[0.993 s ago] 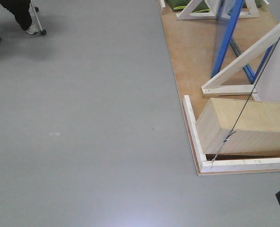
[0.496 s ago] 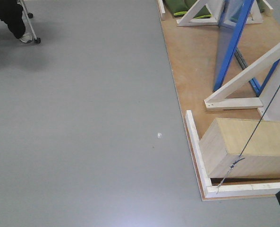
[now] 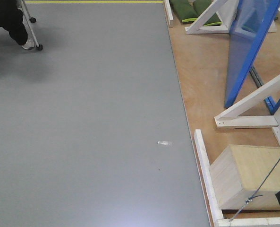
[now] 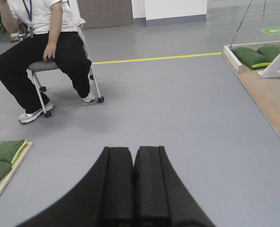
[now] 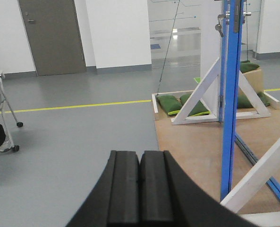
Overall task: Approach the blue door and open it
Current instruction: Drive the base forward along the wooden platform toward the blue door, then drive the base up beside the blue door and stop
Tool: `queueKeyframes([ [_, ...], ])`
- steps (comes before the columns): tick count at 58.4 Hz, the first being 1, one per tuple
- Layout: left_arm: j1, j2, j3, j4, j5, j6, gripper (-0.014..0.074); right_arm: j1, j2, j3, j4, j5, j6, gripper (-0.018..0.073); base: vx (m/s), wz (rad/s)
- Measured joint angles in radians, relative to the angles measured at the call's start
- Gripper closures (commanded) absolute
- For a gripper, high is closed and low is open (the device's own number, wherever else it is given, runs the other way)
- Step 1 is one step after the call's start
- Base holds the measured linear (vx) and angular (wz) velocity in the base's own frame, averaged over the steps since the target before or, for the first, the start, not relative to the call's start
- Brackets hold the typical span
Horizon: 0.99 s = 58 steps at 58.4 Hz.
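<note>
Both claws are shut with nothing in them: the left claw point(image 4: 133, 189) and the right claw point(image 5: 140, 189) each show their black pads pressed flat together, pointing forward over bare grey floor. That is probably a tucked pose for driving, since no handle is within reach yet. The blue door point(image 3: 243, 47) stands at the far right of the front view, upright on a raised wooden platform point(image 3: 201, 85) and turned nearly edge-on to the robot. Its lever sits high in the right wrist view, with what look like keys hanging beside it. White sloping braces point(image 3: 253, 101) lean against the door's frame on both sides, apparently to keep the free-standing rig from tipping. A pale wooden box point(image 3: 246, 175) sits in the near left corner of the platform. A thin cable point(image 3: 267, 177) runs down past the box to the platform's low white edging. Green cushions point(image 5: 177, 104) lie at the platform's far end. A person on a wheeled chair point(image 4: 45, 42) sits on the far left, well apart from the door. No brand shows; a green floor sign point(image 4: 274, 30) at far right is too small to read.
</note>
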Motion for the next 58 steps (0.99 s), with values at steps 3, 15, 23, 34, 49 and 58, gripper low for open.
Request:
queueKeyframes([
  [3, 0.000, 0.000, 0.000, 0.000, 0.000, 0.000, 0.0526, 0.000, 0.000, 0.000, 0.000, 0.000, 0.000, 0.0557, 0.31, 0.03],
  [15, 0.000, 0.000, 0.000, 0.000, 0.000, 0.000, 0.0526, 0.000, 0.000, 0.000, 0.000, 0.000, 0.000, 0.0557, 0.32, 0.03],
  [23, 0.000, 0.000, 0.000, 0.000, 0.000, 0.000, 0.0526, 0.000, 0.000, 0.000, 0.000, 0.000, 0.000, 0.0557, 0.32, 0.03],
  [34, 0.000, 0.000, 0.000, 0.000, 0.000, 0.000, 0.0526, 0.000, 0.000, 0.000, 0.000, 0.000, 0.000, 0.0557, 0.33, 0.02],
  [49, 0.000, 0.000, 0.000, 0.000, 0.000, 0.000, 0.0526, 0.000, 0.000, 0.000, 0.000, 0.000, 0.000, 0.0557, 0.34, 0.00],
  [58, 0.000, 0.000, 0.000, 0.000, 0.000, 0.000, 0.0526, 0.000, 0.000, 0.000, 0.000, -0.001, 0.000, 0.0557, 0.34, -0.02],
])
